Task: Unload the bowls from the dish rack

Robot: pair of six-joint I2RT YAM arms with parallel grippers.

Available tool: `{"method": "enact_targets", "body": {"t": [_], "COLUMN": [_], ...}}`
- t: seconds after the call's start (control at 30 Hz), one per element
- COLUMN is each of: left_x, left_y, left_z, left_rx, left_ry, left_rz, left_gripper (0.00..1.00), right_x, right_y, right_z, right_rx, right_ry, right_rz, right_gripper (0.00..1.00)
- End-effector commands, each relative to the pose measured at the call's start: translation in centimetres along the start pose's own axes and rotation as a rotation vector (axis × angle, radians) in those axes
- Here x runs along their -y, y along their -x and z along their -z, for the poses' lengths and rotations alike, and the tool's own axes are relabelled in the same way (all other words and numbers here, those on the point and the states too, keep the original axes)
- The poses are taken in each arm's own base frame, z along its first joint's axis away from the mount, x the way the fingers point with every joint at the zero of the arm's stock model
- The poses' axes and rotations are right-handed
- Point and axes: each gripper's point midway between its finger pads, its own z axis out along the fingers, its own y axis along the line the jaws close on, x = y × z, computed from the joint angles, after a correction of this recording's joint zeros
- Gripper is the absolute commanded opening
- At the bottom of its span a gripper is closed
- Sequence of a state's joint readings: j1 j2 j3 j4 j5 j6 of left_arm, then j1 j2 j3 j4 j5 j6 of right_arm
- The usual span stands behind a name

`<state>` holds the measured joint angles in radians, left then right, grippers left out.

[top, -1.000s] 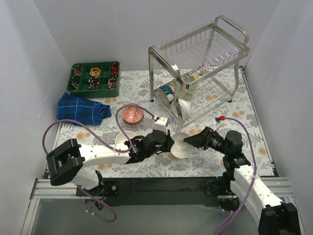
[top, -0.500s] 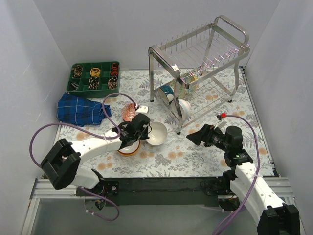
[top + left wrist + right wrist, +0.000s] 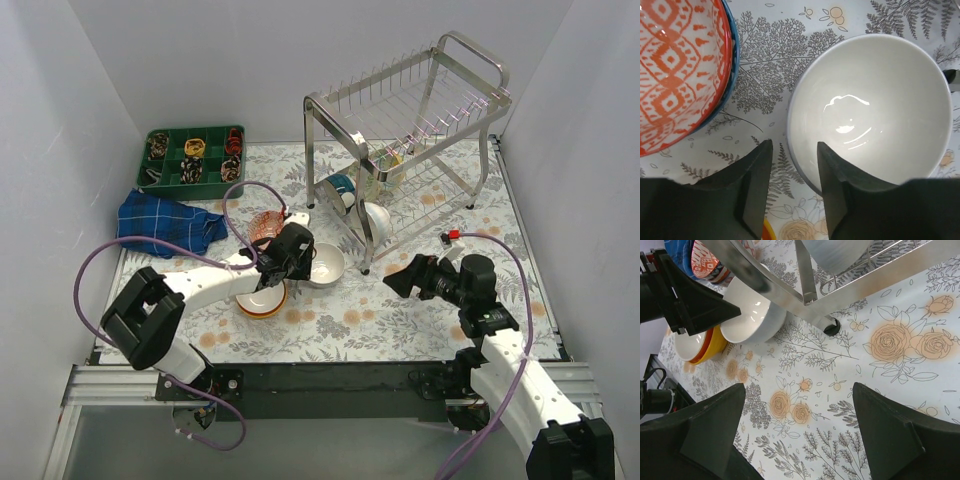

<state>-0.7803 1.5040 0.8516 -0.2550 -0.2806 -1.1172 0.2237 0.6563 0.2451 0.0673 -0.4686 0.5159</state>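
Observation:
The steel dish rack stands at the back right. Its lower shelf holds a teal bowl, a white bowl and another bowl. A white bowl sits on the table left of the rack; it also shows in the left wrist view. My left gripper straddles its near rim with the jaws apart, one finger inside and one outside. A red-white patterned bowl lies just to the left. A white bowl stacked in an orange one is nearby. My right gripper is wide open and empty over the table.
A green compartment tray is at the back left, with a blue plaid cloth in front of it. The rack's leg and foot stand close ahead of the right gripper. The table has a floral cover.
My left arm carried the white bowl from the front centre to the left and back, beside the red-white bowl. My right gripper drew back to the right, empty.

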Motion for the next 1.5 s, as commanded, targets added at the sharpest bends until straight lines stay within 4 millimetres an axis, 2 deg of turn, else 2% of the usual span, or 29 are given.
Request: {"method": "enact_targets", "body": {"t": [0.0, 0.07, 0.3, 0.37, 0.43, 0.5, 0.53, 0.6, 0.67, 0.7, 0.73, 0.77, 0.8, 0.93, 1.23, 1.37, 1.47], "left_x": [0.9, 0.9, 0.6, 0.1, -0.3, -1.2, -1.4, -2.5, -3.1, -3.9, -4.5, -5.1, -5.7, -7.0, -7.6, -7.5, -7.4], "left_y": [2.8, 3.2, 6.3, 7.8, 9.2, 9.8, 10.4, 10.4, 10.9, 9.4, 10.1, 9.8, 8.7, 8.7, 8.8, 8.7, 8.7], "left_z": [2.3, 3.0, 6.9, 8.5, 10.2, 10.9, 11.3, 11.9, 12.7, 11.8, 11.9, 11.6, 11.0, 10.9, 11.7, 11.8, 11.7], "left_rx": [0.065, 0.075, 0.167, 0.225, 0.288, 0.333, 0.367, 0.41, 0.47, 0.46, 0.518, 0.531, 0.523, 0.537, 0.571, 0.57, 0.568], "left_ry": [-0.049, -0.057, -0.074, -0.072, -0.076, -0.053, -0.05, -0.028, -0.016, 0.008, 0.037, 0.056, 0.074, 0.141, 0.151, 0.141, 0.139], "left_rz": [0.015, 0.017, 0.01, 0.009, -0.01, -0.024, -0.053, -0.07, -0.089, -0.106, -0.09, -0.104, -0.111, -0.134, -0.149, -0.156, -0.159], "left_gripper": [0.45, 0.5, 0.75, 0.83, 0.9, 0.96, 0.98, 0.98, 0.98, 0.98, 0.98, 0.98, 0.98, 0.98, 0.98, 0.98, 0.98], "right_x": [-1.2, -0.8, -0.3, -0.1, 0.5, -0.2, 0.0, -1.2, -1.0, -1.3, -0.7, -0.8, -1.1, -0.3, 1.3, 1.7, 1.6], "right_y": [3.6, 4.2, 8.8, 10.3, 10.7, 12.0, 11.9, 13.0, 12.8, 13.7, 13.4, 13.6, 14.3, 14.3, 12.7, 12.2, 11.9], "right_z": [0.0, -0.2, -1.1, -1.6, -2.6, -3.2, -4.0, -4.8, -6.0, -6.3, -7.1, -7.4, -7.7, -9.7, -12.7, -13.2, -13.5], "right_rx": [0.072, 0.078, 0.162, 0.177, 0.158, 0.172, 0.149, 0.154, 0.12, 0.132, 0.108, 0.1, 0.107, 0.058, -0.033, -0.057, -0.072], "right_ry": [0.006, -0.016, -0.101, -0.125, -0.139, -0.111, -0.105, -0.042, -0.018, -0.008, -0.014, 0.0, 0.012, 0.036, 0.087, 0.104, 0.124], "right_rz": [0.107, 0.136, 0.213, 0.222, 0.215, 0.231, 0.224, 0.246, 0.247, 0.266, 0.262, 0.289, 0.31, 0.354, 0.374, 0.386, 0.391], "right_gripper": [0.96, 0.97, 0.99, 0.99, 0.99, 0.99, 0.99, 0.98, 0.99, 0.99, 0.99, 0.99, 0.99, 0.99, 0.99, 0.98, 0.94]}}
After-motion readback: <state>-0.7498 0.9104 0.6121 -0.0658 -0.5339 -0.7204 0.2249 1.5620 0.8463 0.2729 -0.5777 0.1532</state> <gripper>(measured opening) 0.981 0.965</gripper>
